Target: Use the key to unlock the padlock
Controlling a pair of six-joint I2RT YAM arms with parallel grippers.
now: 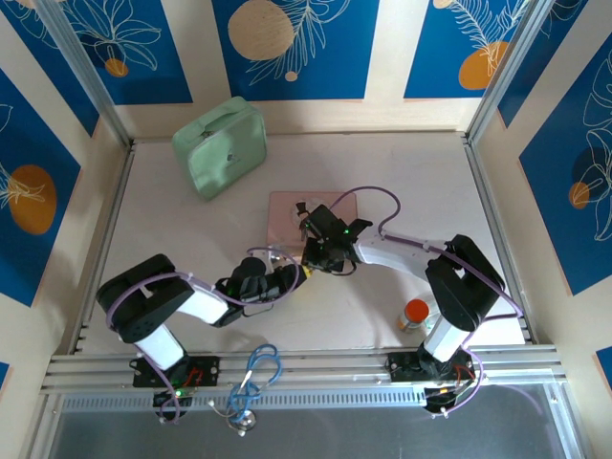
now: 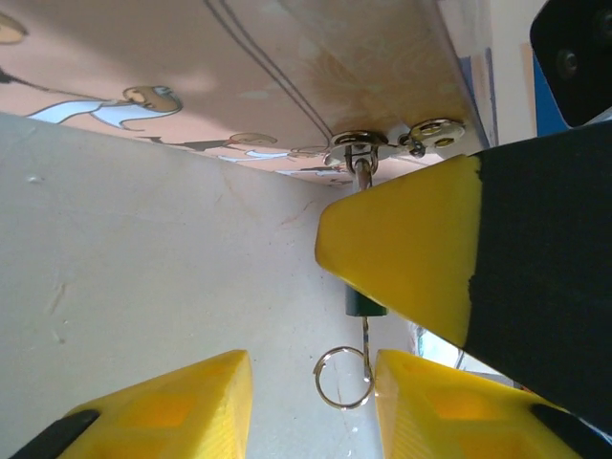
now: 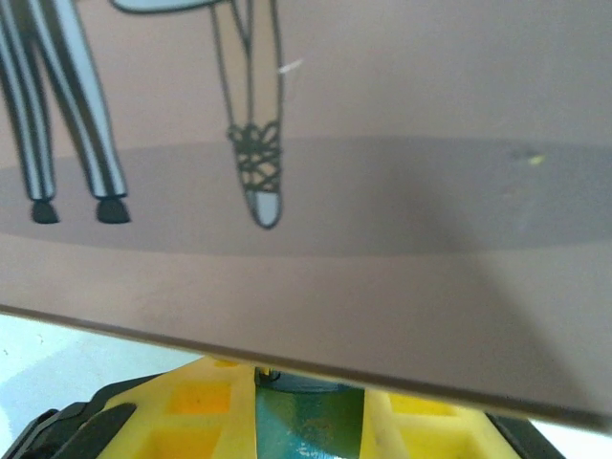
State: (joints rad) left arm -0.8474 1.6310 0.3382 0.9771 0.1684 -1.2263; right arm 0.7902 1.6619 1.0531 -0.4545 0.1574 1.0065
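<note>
Left gripper loosely open around the key ring below the padlock.
Right gripper clamps the padlock; key inserted, shackle looks shut.

Small padlock, dark teal body, hooked on the pink tin's clasp, ringed key in its base.

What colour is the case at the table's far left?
The case is mint green; top external view.

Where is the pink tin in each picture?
Top camera: pink tin mid-table, partly under the right gripper.
Left wrist: tin across the top, cartoon side showing.
Right wrist: tin above the yellow fingers.
Shared landmark: the right gripper at the tin's edge.
</note>
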